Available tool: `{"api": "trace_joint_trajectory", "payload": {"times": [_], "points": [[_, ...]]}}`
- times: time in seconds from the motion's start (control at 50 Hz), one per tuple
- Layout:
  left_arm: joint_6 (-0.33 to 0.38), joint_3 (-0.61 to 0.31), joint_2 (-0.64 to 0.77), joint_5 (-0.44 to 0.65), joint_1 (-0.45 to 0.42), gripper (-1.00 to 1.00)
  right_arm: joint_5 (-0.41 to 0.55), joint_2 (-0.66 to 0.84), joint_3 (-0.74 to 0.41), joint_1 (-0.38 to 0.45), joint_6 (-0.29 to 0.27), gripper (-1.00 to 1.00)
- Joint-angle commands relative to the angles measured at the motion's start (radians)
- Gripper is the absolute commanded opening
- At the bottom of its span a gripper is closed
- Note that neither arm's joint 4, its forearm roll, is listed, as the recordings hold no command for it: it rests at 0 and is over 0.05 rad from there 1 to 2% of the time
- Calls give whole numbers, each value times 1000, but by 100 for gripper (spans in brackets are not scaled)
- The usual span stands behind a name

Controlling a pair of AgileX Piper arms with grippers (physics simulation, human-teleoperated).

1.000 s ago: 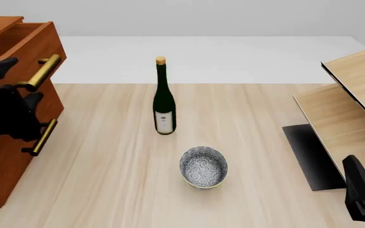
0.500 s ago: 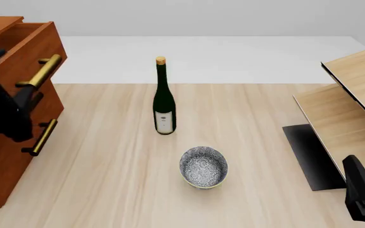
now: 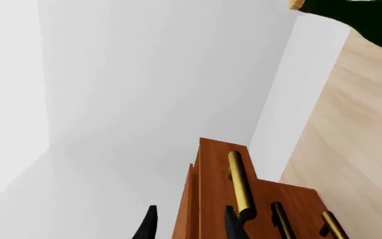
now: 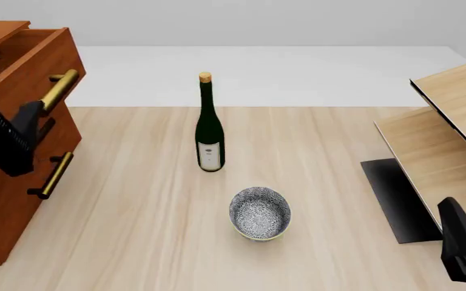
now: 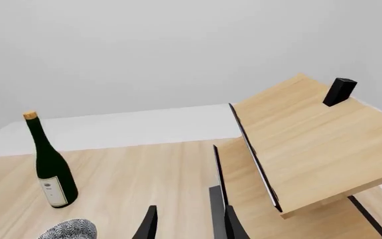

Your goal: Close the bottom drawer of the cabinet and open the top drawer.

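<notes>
cabinet (image 4: 22, 151): far left of counter (image 4: 136, 230), partly cut off by front view edge.
top drawer (image 4: 34, 60): pulled out, brass handle (image 4: 59, 90) visible.
bottom drawer: can see its brass handle clearly in front view, below left arm.
left pincer (image 3: 187, 226): released, fingers apart, one fingertip (image 3: 233, 224) just beside the top drawer's front and its handle.
right pincer (image 5: 187, 226): released, holding nothing, far right of counter, well apart from cabinet.
also on counter: wine bottle (image 4: 209, 130), patterned bowl (image 4: 260, 212), mid-counter.
</notes>
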Motion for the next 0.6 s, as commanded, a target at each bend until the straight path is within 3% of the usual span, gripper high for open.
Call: {"api": "trace_joint_trajectory", "payload": {"times": [0.02, 0.08, 0.1, 0.16, 0.18, 0.22, 0.26, 0.32, 0.36, 0.42, 0.44, 0.48, 0.5, 0.52, 0.54, 0.58, 0.6], "points": [[-140, -149, 9, 167, -40, 100, -3, 0, -1, -8, 10, 100], [-164, -182, 27, 187, -19, 100, -2, 0, -3, -13, 18, 100], [-213, -230, 36, 232, -28, 100, -2, 0, -3, -16, 22, 100], [-212, -244, 32, 245, -23, 100, -2, 0, -4, -18, 32, 100], [-278, -311, 54, 313, -41, 100, -2, 0, -4, -16, 35, 100], [-257, -294, 58, 290, -31, 100, -2, 0, -4, -17, 38, 100], [-312, -344, 79, 336, -39, 100, -2, 0, -5, -17, 44, 100], [-324, -350, 79, 343, -13, 100, -3, 0, -5, -18, 55, 100], [-408, -411, 94, 390, -18, 100, -4, 0, -6, -22, 60, 100], [-412, -403, 90, 377, -5, 100, -5, 0, -5, -26, 64, 100], [-469, -444, 108, 423, -14, 100, -6, 0, -5, -27, 66, 100], [-488, -460, 106, 416, 29, 100, -6, 0, -5, -26, 66, 100], [-606, -535, 173, 536, -64, 100, -5, 0, -6, -24, 69, 100], [-606, -537, 174, 538, -64, 100, -5, 0, -6, -24, 69, 100], [-574, -518, 153, 503, -11, 100, -6, 0, -7, -22, 68, 100], [-670, -607, 180, 575, -21, 100, -7, 0, -5, -20, 68, 100], [-640, -593, 167, 559, 0, 100, -7, 0, -5, -19, 67, 100]]}}
